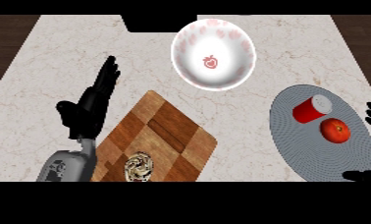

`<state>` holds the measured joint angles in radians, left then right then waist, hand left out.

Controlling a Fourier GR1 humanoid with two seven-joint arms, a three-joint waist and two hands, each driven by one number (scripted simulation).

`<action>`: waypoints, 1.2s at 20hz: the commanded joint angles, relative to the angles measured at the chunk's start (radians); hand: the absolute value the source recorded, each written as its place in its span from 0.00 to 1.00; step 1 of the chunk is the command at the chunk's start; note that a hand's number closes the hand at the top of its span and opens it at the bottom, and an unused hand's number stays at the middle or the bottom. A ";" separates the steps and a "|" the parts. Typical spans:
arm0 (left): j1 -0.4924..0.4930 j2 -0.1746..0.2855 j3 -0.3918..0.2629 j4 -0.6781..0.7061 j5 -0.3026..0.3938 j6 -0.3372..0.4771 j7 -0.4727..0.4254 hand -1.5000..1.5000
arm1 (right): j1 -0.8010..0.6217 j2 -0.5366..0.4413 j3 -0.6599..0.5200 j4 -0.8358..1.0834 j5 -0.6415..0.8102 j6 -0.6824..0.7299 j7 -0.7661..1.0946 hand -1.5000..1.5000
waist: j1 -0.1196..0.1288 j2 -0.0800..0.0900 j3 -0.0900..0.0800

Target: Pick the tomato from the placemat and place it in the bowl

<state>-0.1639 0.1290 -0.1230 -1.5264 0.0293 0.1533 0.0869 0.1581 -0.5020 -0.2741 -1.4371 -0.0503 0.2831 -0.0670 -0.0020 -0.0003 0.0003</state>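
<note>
Nothing done yet: the tomato lies on the placemat just beyond the right hand, whose grip cannot be told, the bowl well off to its left; the left hand rests open, holding nothing.

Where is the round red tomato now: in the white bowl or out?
Out: the round red tomato lies on the grey round placemat; the white bowl holds nothing.

Red tomato lies on grey placemat, white red-patterned bowl well apart.
</note>
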 commanded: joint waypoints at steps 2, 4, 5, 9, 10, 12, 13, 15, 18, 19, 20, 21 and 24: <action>0.009 0.002 0.022 -0.037 -0.028 -0.014 0.022 0.50 | -0.042 0.068 -0.005 0.050 0.028 0.006 0.000 0.00 | 0.001 0.000 0.000; 0.001 -0.041 0.006 0.040 -0.047 -0.007 -0.030 0.50 | -0.055 0.068 -0.018 0.150 0.078 0.003 -0.104 0.00 | 0.000 0.001 0.000; 0.040 -0.043 -0.013 0.002 -0.044 -0.017 -0.029 0.50 | -0.134 0.054 -0.008 0.250 0.097 0.006 -0.126 0.00 | 0.004 0.001 0.000; -0.026 -0.033 0.038 -0.015 -0.045 -0.029 0.026 0.50 | -0.131 0.080 -0.014 0.276 0.140 -0.016 -0.167 0.00 | 0.001 0.001 0.000; 0.040 -0.028 0.036 -0.028 -0.023 -0.057 -0.016 0.50 | -0.128 0.054 -0.050 0.326 0.121 0.008 -0.211 0.00 | 0.002 0.000 0.000; 0.083 -0.027 0.030 0.007 -0.052 -0.052 -0.085 0.50 | -0.101 0.061 -0.021 0.239 0.166 -0.044 -0.122 0.00 | 0.001 0.000 0.000; 0.011 -0.026 0.060 0.041 -0.026 -0.053 -0.056 0.50 | -0.172 0.091 0.027 0.347 0.250 -0.119 -0.151 0.00 | 0.005 0.002 0.000; -0.044 -0.049 0.032 0.053 -0.071 -0.020 -0.023 0.50 | -0.236 0.047 0.000 0.444 0.274 -0.140 -0.159 0.00 | 0.006 0.003 0.000; 0.020 -0.022 0.059 0.008 -0.036 -0.076 -0.027 0.50 | -0.177 0.113 0.054 0.374 0.330 -0.188 -0.170 0.00 | 0.002 0.001 0.000; 0.007 -0.036 0.074 0.104 -0.032 -0.077 -0.123 0.50 | -0.200 0.108 0.046 0.492 0.349 -0.207 -0.243 0.00 | 0.003 0.002 0.000; -0.023 -0.062 0.051 0.062 -0.068 -0.044 -0.036 0.50 | -0.220 0.065 0.022 0.475 0.325 -0.146 -0.197 0.00 | 0.002 0.001 0.000; 0.002 -0.071 0.027 -0.016 -0.075 -0.033 0.032 0.50 | -0.230 0.047 0.010 0.501 0.309 -0.109 -0.216 0.00 | 0.003 0.000 0.000; 0.000 -0.042 0.071 -0.011 -0.042 -0.086 0.016 0.50 | -0.319 0.040 0.006 0.620 0.318 -0.098 -0.264 0.00 | 0.005 0.001 0.000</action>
<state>-0.1523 0.0873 -0.0702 -1.5414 -0.0183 0.0883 0.0878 -0.0893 -0.4359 -0.2547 -0.9333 0.2574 0.1577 -0.2769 0.0020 0.0002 0.0000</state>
